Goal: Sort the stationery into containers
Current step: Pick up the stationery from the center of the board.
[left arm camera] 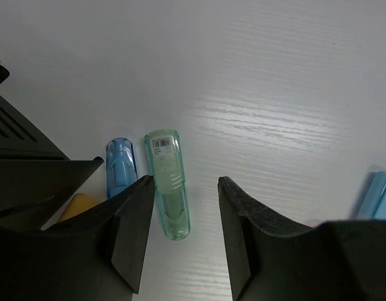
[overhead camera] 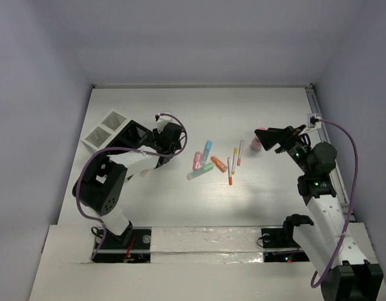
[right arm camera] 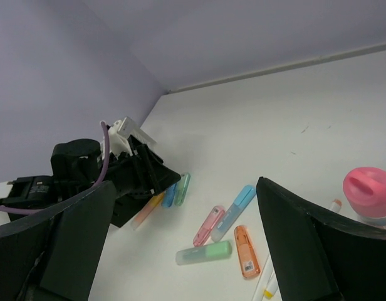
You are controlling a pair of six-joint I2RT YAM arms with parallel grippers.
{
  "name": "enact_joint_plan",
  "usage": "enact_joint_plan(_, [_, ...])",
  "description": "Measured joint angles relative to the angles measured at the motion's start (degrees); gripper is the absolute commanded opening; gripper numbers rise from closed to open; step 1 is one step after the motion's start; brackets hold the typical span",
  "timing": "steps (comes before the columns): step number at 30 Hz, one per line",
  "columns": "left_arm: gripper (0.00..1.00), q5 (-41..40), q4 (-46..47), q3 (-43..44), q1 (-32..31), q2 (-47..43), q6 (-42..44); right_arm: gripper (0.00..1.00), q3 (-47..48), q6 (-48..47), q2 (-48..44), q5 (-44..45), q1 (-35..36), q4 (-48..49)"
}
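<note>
Left gripper (left arm camera: pixel 185 183): hanging open, gripping nothing, end of the green marker (left arm camera: pixel 169 182) lying between the jaws on the table (left arm camera: pixel 274 75).
Right gripper (right arm camera: pixel 185 185): hanging spread wide, empty, well above the pink cup's height.
Middle: about seven markers and pens (overhead camera: pixel 219 165) lying loose, waiting for sorting.
Black organiser (overhead camera: pixel 135 133), mesh cups (overhead camera: pixel 105 128): nothing showing inside; task looking barely started.
View gap: wrist views showing green, blue marker (left arm camera: pixel 119 168) and orange marker (left arm camera: pixel 80 204) beside the organiser; top view hiding them under the arm.
</note>
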Motion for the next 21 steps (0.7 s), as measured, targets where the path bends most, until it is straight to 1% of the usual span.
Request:
enact_joint_plan(8, [0.42,-1.99,-0.02,1.73,0.00,2.12,1.16,1.00,0.00,0.07,1.81,-0.11,0.00,0.02])
enact_joint_plan(21, [0.41,-3.45,0.37,3.02,0.00,6.91,1.68,1.00,0.00,0.04,1.51,-0.17,0.00,0.04])
